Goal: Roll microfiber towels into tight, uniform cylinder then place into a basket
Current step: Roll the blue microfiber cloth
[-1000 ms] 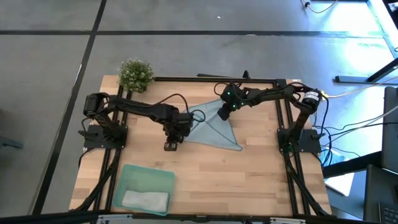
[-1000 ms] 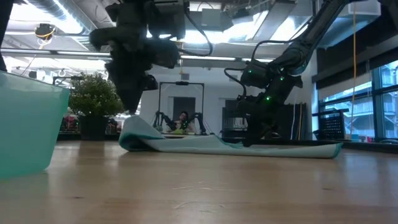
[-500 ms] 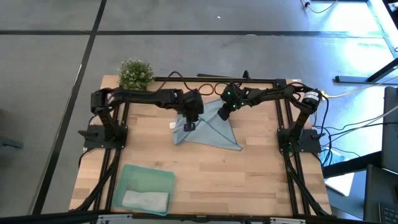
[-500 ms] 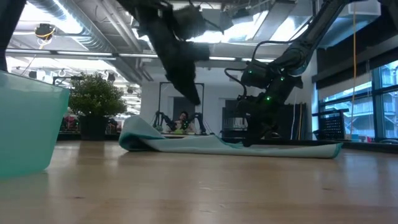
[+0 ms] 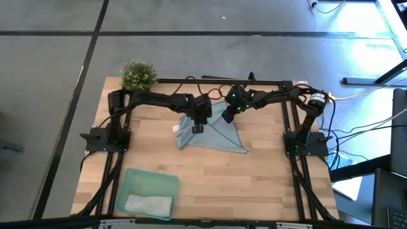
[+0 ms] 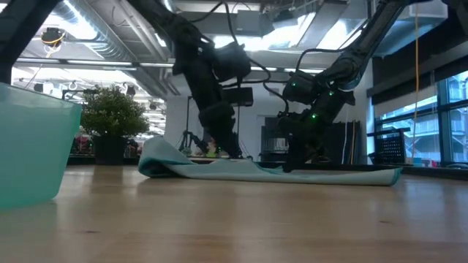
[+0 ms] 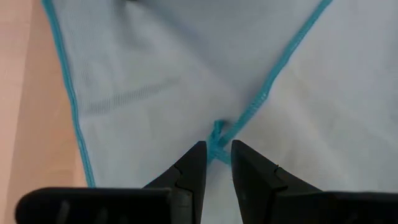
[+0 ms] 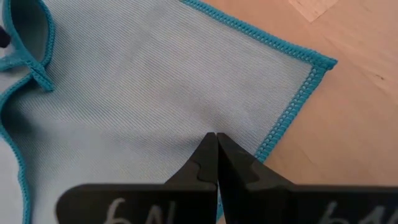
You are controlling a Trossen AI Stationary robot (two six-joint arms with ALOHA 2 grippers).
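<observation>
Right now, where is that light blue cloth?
In the high view the light blue towel lies on the table's far middle, between the left gripper and the right gripper, far from the basket.

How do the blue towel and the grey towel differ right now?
The blue towel lies spread on the table, folded over; the grey towel sits bunched inside the basket. Both grippers, left and right, work the blue one; nothing touches the grey.

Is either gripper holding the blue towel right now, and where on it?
The right gripper is shut on the blue towel near a far corner. The left gripper is open over a folded-in corner, gripping nothing.
</observation>
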